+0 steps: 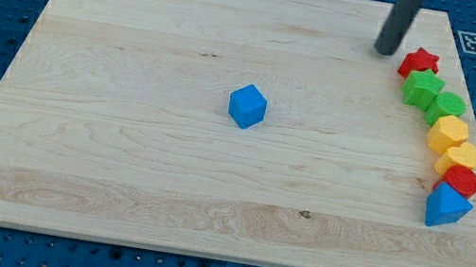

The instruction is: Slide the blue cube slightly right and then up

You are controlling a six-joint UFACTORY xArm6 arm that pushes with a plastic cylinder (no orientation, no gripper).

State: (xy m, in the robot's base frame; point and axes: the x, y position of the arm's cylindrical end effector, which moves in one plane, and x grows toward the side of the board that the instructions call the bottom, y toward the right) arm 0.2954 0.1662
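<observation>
Blue cube (247, 106) well down-left of my tip (385, 51)

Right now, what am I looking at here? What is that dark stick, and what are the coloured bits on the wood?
This is one camera's picture, looking down at a wooden board. The dark stick is the end of a robot arm. It has no hand and holds nothing; my tip only pushes blocks along the wood. A blue cube sits alone near the middle, far from my tip. Along the view's right edge runs a curved row: red star, two green blocks, two yellow blocks, a red block, and a blue block. My tip stands just left of the star.
</observation>
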